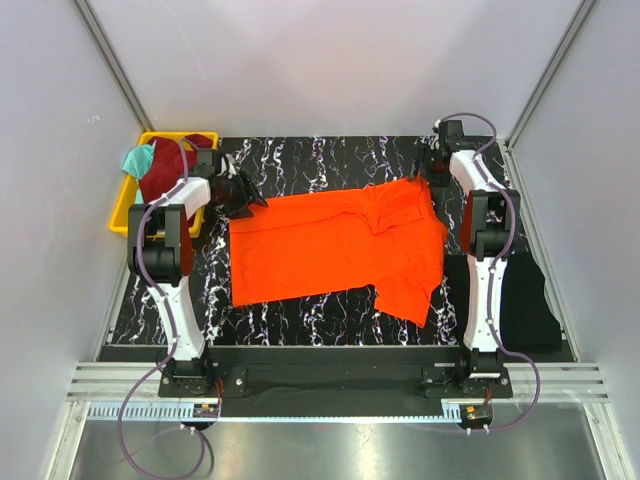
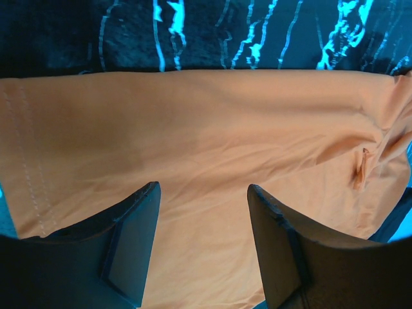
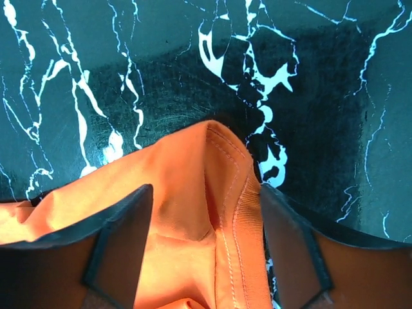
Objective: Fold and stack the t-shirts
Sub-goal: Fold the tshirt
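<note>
Left gripper parted wide, clasping nothing, poised low over the orange t-shirt near its stitched hem, at the shirt's far-left corner in the overhead view. Right gripper likewise unclenched, straddling a ribbed, double-stitched edge of the same shirt at its far-right corner. Collar or cuff, hard to say which. Cloth lying between the fingers but not pinched.

Shirt spread across the middle of the black marbled table. Mostly flat, hem to the left, upper body creased and bunched to the right, one flap trailing toward the near edge. Well apart from the yellow bin at far left, with a dark red garment and a teal garment heaped inside. Near a black garment laid flat at the near right.

Probably light, thin and limp. No stiffness to hold a shape, so apt to sag, drag and wrinkle when raised from a single point. Likely to bunch against the tabletop when pushed rather than lifted.

Best taken at both far corners together, on hem and seam, doubled fabric there for a firmer bite. Worth sinking the fingertips right down to the table before closing, to avoid shutting on air or on one thin fold. One fold already made in this shirt, judging by its lie.
</note>
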Motion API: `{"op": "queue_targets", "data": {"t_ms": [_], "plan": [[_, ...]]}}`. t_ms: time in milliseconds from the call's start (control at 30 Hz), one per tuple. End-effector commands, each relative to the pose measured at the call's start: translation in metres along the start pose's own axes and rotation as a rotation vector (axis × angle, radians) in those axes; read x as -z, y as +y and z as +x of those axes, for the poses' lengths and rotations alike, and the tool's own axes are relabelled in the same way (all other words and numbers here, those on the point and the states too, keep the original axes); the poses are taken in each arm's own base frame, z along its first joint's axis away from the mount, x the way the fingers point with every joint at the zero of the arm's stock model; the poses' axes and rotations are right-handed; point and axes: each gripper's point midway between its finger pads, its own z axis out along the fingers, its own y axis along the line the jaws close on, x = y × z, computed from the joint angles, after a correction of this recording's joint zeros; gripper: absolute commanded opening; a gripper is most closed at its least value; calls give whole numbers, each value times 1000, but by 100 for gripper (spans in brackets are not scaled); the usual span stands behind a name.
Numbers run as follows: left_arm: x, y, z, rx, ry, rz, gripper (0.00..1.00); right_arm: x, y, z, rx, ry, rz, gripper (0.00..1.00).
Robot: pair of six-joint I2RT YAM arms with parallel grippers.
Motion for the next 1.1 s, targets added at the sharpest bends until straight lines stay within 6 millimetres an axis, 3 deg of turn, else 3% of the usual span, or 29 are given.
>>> {"op": "queue_targets", "data": {"t_ms": [0,167,200,300,333,600,633,733,800,900,967,1067], "plan": [[-10,10,-2,21,-3,-5,61,3,-21,-10,-32,-4,39,72],[-16,26,-10,72,-9,-10,61,-7,-27,-14,-88,6,45,43],[-17,28,-12,79,-12,-9,61,-7,-28,-13,-102,16,46,27],[-21,33,-17,92,-15,-7,61,-12,-30,-21,-153,-2,62,11],[-20,34,-23,92,-30,-11,62,-13,-31,-27,-167,-20,68,11],[-35,34,-52,105,-53,20,61,-22,-10,-64,-280,-113,-23,10],[-36,32,-57,93,-60,25,61,-30,-10,-61,-286,-105,-29,10],[-35,26,-74,62,-87,30,62,-35,-6,-65,-311,-116,-58,20],[-23,16,-85,42,-121,39,62,-33,-2,-70,-317,-125,-79,28],[-10,8,-85,43,-140,37,63,-25,-2,-73,-292,-129,-79,42],[11,-9,-86,22,-170,54,64,-6,-1,-85,-266,-158,-72,52],[35,-25,-75,-4,-188,66,67,23,-9,-96,-279,-178,-32,59]]}}
